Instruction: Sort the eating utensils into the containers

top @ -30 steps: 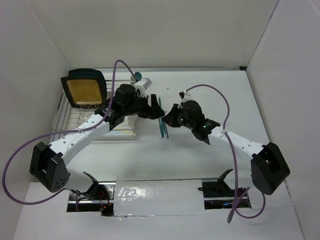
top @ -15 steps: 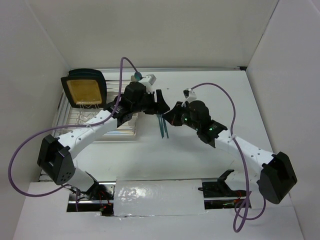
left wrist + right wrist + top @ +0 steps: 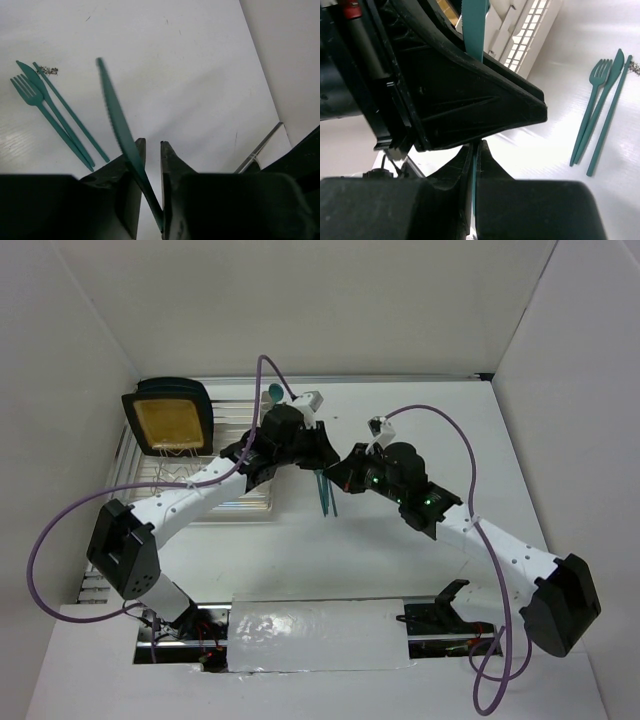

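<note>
Left tool (image 3: 152,150): jaws closing on teal serrated knife (image 3: 116,112). Knife's long axis runs out past fingertips, blade raised off bench (image 3: 200,75).
Right tool (image 3: 474,150): jaws near-shut, apparently pinching same knife's other end; view cramped.
Containers (image 3: 258,502): left of knife, left arm nearer.
Fork (image 3: 29,91) plus two other teal pieces: flat on bench, parallel.

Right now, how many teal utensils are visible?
5: fork, knife and stick on the table; another knife in the left gripper; one utensil upright by the rack. Others may be hidden.
</note>
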`<state>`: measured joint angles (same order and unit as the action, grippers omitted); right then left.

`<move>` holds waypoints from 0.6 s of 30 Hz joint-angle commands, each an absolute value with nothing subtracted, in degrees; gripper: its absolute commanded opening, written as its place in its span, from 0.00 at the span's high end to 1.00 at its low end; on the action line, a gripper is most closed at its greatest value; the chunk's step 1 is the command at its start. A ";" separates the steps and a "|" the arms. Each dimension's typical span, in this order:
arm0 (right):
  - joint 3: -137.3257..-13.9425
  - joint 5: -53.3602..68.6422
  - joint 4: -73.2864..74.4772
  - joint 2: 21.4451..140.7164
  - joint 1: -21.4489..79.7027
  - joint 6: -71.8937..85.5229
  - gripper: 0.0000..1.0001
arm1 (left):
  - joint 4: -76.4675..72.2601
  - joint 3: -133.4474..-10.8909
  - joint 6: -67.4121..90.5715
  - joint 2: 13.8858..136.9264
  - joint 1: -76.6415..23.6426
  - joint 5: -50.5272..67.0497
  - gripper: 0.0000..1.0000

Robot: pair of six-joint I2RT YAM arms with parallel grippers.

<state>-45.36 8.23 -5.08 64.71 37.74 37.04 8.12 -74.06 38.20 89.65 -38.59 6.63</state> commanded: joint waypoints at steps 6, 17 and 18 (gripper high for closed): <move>-53.25 5.11 6.99 62.67 37.88 35.42 0.71 | 1.76 -76.29 31.65 89.12 -38.50 7.56 0.93; -55.38 -6.06 21.97 52.65 37.79 33.49 0.16 | 0.44 -80.16 15.92 78.40 -25.05 19.78 0.93; -54.76 -6.06 21.97 52.65 37.71 33.49 0.12 | -1.91 -79.20 14.95 77.53 -23.48 22.39 0.93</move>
